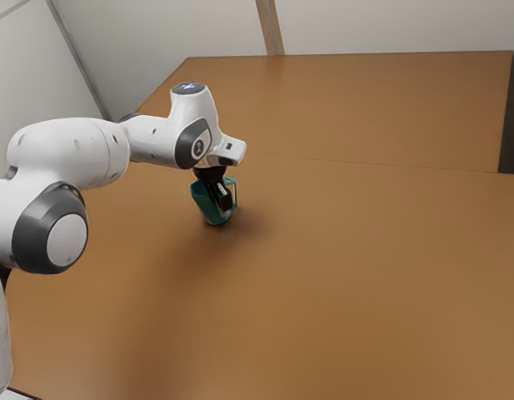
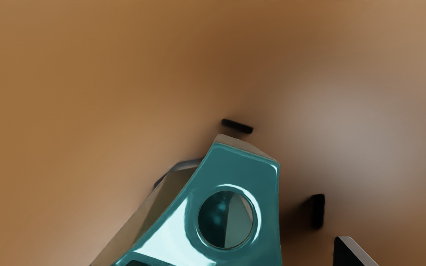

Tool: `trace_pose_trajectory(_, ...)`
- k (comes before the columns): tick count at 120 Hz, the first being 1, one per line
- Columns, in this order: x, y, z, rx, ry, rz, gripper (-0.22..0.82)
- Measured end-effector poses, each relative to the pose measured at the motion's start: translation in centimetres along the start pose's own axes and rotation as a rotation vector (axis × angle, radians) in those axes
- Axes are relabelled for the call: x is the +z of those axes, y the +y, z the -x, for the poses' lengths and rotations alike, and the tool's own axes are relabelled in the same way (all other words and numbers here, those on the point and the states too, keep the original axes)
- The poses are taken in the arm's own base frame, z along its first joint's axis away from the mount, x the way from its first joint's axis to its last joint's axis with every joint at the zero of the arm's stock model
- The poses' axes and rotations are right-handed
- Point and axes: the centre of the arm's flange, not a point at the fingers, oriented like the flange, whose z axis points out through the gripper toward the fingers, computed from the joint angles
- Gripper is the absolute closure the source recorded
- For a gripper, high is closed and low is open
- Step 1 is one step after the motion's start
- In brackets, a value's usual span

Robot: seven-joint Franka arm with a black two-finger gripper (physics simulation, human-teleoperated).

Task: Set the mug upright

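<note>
Fingers (image 2: pixel 350 255) parted, holding nothing: a gap shows between one and the mug (image 1: pixel 206 205). Mug on or just above desk (image 1: pixel 348 283), mouth end uppermost, body seemingly leaning toward exterior view's left; base contact unclear. Low straddling position presumably suits gripping or steadying. Arm (image 1: pixel 161 140) arches above mug, hand pointing down.

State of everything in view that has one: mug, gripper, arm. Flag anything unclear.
Mug: looks tilted in the exterior view, partly hidden behind the gripper; can't confirm upright.
Gripper: lowered at the mug; open or shut unclear.
Arm: bent, reaching from the exterior view's left, hand pointing down.
</note>
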Motion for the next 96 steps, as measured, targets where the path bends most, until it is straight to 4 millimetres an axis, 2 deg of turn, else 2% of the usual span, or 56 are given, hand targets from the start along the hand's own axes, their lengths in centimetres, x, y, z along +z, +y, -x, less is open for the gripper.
trace_pose_trajectory(19,-1.1,-0.1,0.0,-0.003,0.013,-0.009,0.17)
trace_pose_trajectory(40,-4.7,-0.5,0.4,-0.020,0.066,-0.025,0.07)
trace_pose_trajectory(48,-7.0,-0.9,1.0,-0.041,0.104,-0.028,0.05)
trace_pose_trajectory(64,-13.1,-1.2,3.0,-0.085,0.167,-0.035,0.03)
trace_pose_trajectory(96,-24.4,-1.0,9.2,-0.189,0.132,-0.083,0.01)
